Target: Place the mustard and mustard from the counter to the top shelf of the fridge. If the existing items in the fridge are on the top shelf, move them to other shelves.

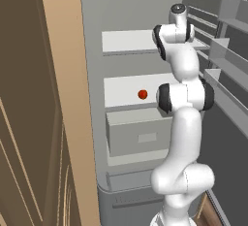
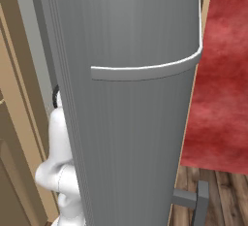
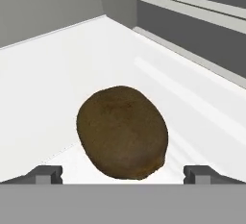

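- The fridge [image 1: 97, 36] stands open in the left base view, its grey wall rising beside a tan cabinet panel [image 1: 63, 74] at 9 o'clock.
- Inside, two white slab shelves sit one above the other: the top shelf [image 1: 127, 40] at about 12 o'clock from frame centre, the middle shelf [image 1: 126, 90] just below it.
- A small orange-red ball [image 1: 142, 94] rests on the middle shelf, close to the frame's centre and just left of the arm's dark elbow joint.
- Below that shelf a pale grey drawer box [image 1: 138, 135] sits at 6 o'clock from the ball.
- The white arm [image 1: 186, 123] rises from 5 o'clock and reaches up into the fridge at the level of the top shelf, its wrist at 1 o'clock.
- The racked door [image 1: 227, 50] stands open at 3 o'clock, grey racks stepping down its inner face.
- In the right base view the door's grey outer face [image 2: 131, 123] stands close in front, with a red wall [image 2: 223, 74] at 3 o'clock.
- In the hand view a dark brown oval lump [image 3: 123, 131] lies on a white shelf [image 3: 57, 83], away from the shelf's far corner.
- The gripper [image 3: 123, 174] is released, spread wide: the lump sits between the two finger tips [image 3: 45, 174], at 12 o'clock from their midpoint, and I cannot tell if they touch it.
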